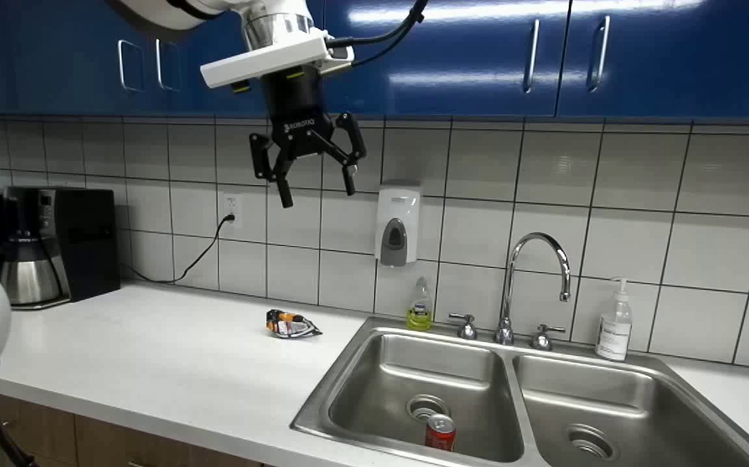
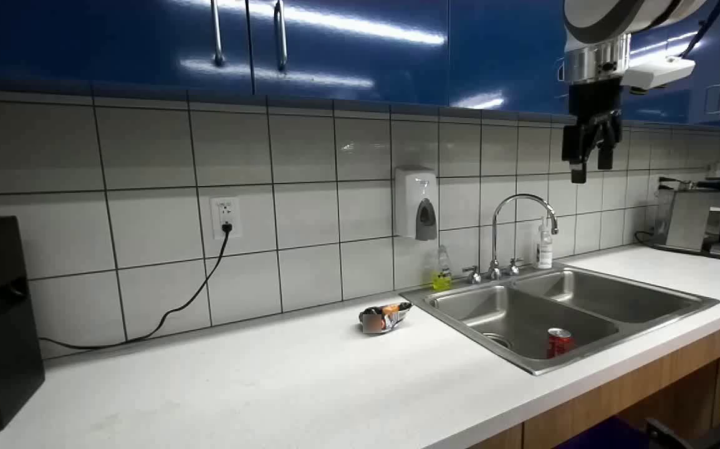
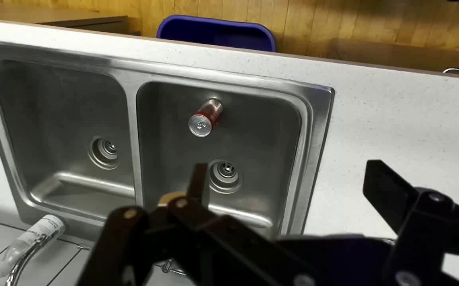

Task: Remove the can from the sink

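The can is red with a silvery top and stands upright in a basin of the steel double sink, near its front wall. The can shows in both exterior views (image 1: 440, 436) (image 2: 559, 343) and in the wrist view (image 3: 204, 120). The sink shows in all views (image 1: 524, 415) (image 2: 637, 326) (image 3: 132, 119). My black gripper is open and empty, high above the counter in both exterior views (image 1: 318, 194) (image 2: 591, 171), well away from the can. In the wrist view its spread fingers (image 3: 287, 171) lie below the can in the picture, over the drain and the counter.
A curved chrome faucet (image 1: 507, 285) rises behind the sink, with green soap (image 1: 419, 311) and a pump bottle (image 1: 615, 324) beside it. A crumpled dark packet (image 1: 291, 323) lies on the white counter (image 1: 173, 363). Blue cabinets (image 1: 452, 58) hang close behind the arm.
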{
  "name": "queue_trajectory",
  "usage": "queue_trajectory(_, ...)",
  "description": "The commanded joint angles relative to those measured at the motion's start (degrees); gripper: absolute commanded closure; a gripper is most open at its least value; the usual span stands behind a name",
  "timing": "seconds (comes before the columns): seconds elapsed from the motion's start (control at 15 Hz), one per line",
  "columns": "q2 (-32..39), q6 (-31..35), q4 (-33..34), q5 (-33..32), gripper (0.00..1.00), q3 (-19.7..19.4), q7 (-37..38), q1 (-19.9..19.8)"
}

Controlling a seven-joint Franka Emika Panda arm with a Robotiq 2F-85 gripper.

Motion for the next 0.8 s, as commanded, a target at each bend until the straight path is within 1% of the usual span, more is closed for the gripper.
queue_trajectory(0.0,0.0,-0.3,0.2,-0.3,0.00,-0.4,0.3,0.5)
queue_trajectory(0.13,3.0,1.2,1.0,0.4,0.00,-0.1,2.5,0.6)
queue_trajectory(0.53,15.6,5.8,3.8,4.4,0.00,-0.4,10.7,-0.5)
queue_trajectory(0.73,22.0,7.1,5.3,8.1,0.00,-1.6,11.5,-0.5)
